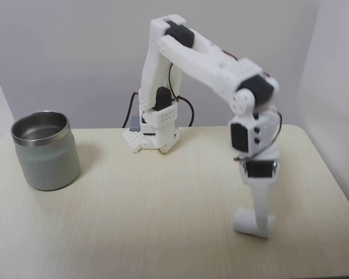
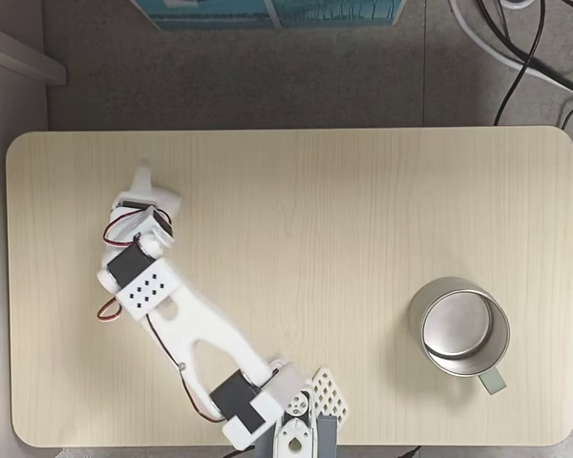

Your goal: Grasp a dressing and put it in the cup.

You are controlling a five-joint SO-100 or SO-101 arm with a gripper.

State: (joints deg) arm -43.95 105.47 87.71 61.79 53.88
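One cup point(image 1: 45, 152) (steel), one dressing point(image 1: 244, 220) pinched by the jaws point(image 1: 255, 224).

White plastic claw point(image 1: 253, 225) down at pale wood-grain surface point(image 1: 163, 221), right side, small white cylindrical roll point(image 1: 244, 220) at its tip. Wide stainless-steel tumbler point(image 1: 45, 151) upright far left.
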